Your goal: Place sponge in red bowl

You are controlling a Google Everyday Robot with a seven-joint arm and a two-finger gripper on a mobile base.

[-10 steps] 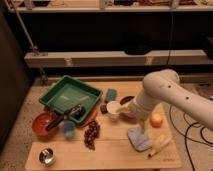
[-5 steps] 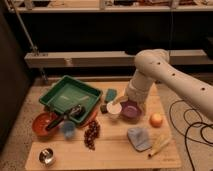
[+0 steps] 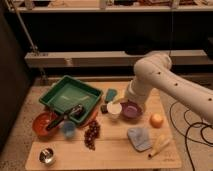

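Observation:
The sponge (image 3: 111, 94) is a small teal-green block lying on the table just right of the green tray, behind the white cup (image 3: 114, 109). The red bowl (image 3: 42, 125) sits at the left front of the table with a dark utensil (image 3: 66, 116) resting across it. My white arm (image 3: 156, 75) reaches in from the right and bends down. The gripper (image 3: 126, 101) hangs at the back edge of the purple bowl (image 3: 132, 110), a short way right of the sponge and far from the red bowl.
A big green tray (image 3: 70, 95) stands at the back left. On the wooden table (image 3: 110, 155) are also a blue cup (image 3: 68, 129), grapes (image 3: 91, 134), a metal cup (image 3: 47, 156), a grey-blue cloth (image 3: 139, 137), an orange (image 3: 157, 120) and a yellow item (image 3: 160, 146).
My arm has risen from above the cloth and orange and swung back and left; the gripper now hangs by the purple bowl, nearer the sponge. The objects have not moved.

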